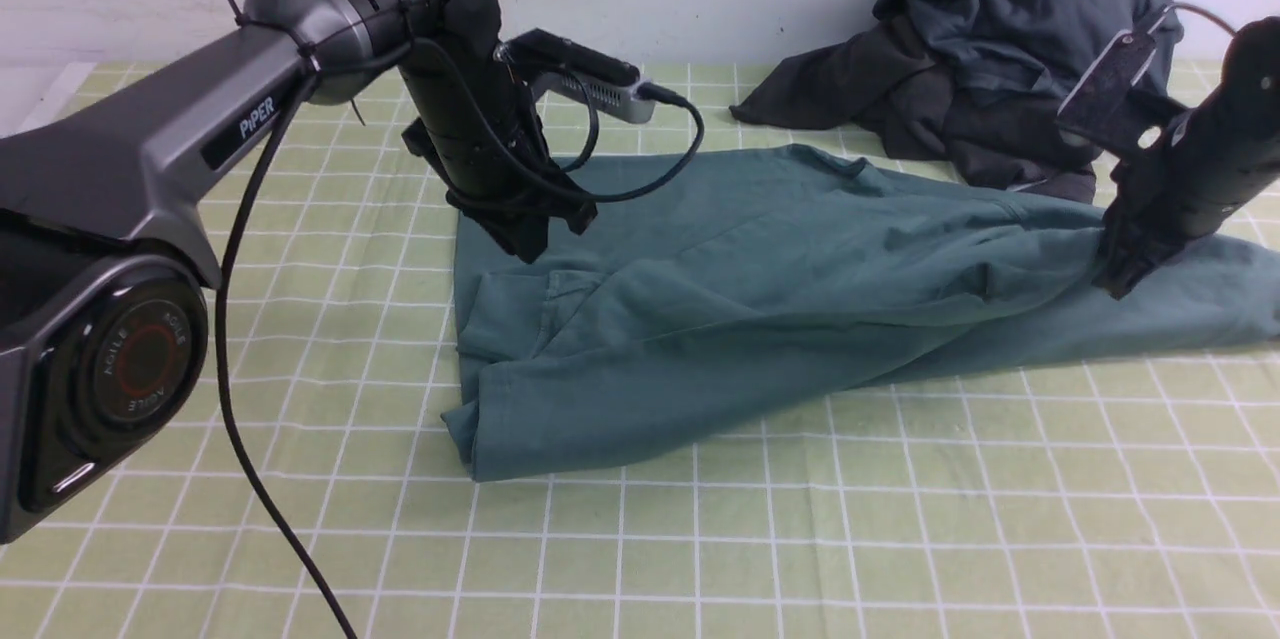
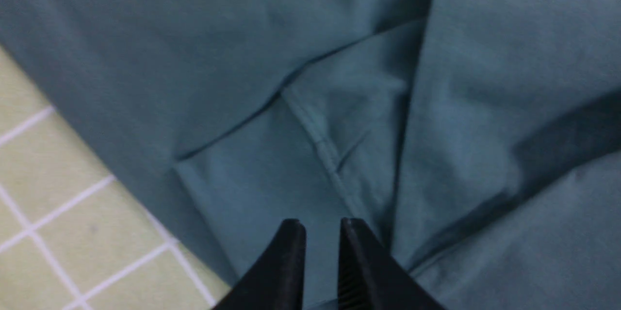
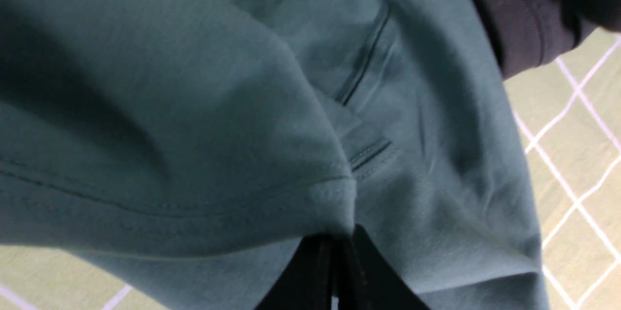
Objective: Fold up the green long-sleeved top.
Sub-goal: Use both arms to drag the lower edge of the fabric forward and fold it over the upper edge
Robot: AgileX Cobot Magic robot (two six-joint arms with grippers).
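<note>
Nearest was one checked mat (image 1: 800, 539). Then one green long-sleeved top (image 1: 780, 289) sprawled from 9 to 3 o'clock, with the left gripper (image 1: 527, 241) over its 9 o'clock end, jaws a narrow crack apart and empty, its arm and cable blocking that corner. The right gripper (image 1: 1120, 279) was pinched tight on fabric at 3 o'clock. Furthest, at 1 o'clock, one dark clothes heap (image 1: 1000, 49) butted against the top; couldn't count the garments in it.

The green long-sleeved top (image 1: 780, 279) lies creased, half-folded, on checked tablecloth (image 1: 700, 539).
</note>
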